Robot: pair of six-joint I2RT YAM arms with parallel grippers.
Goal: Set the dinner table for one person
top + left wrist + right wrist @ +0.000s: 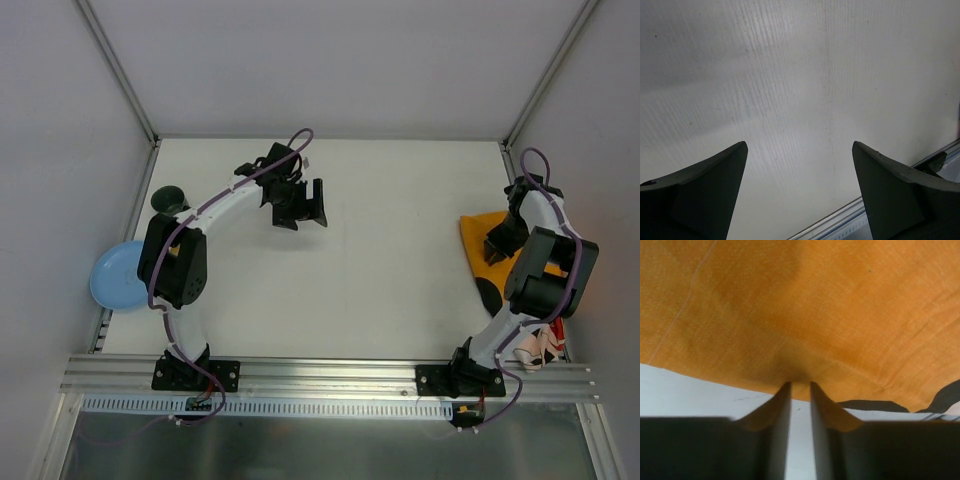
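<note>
The right gripper [798, 385] has its fingers drawn almost together, hovering over the edge of the orange cloth [815, 305], which lies beneath the tips. The cloth lies at the right side of the white dinner table [400, 280], close to the grey wall [600, 150]. The left gripper [800, 150] is spread wide and holds nothing, hanging over bare tabletop in the far left-centre. A blue plate [112, 277] sits at the table's left edge beside the left arm's elbow, with a dark round cup [167, 198] just beyond it. An aluminium rail [330, 375] runs along the near edge, where both arm bases are bolted.
</note>
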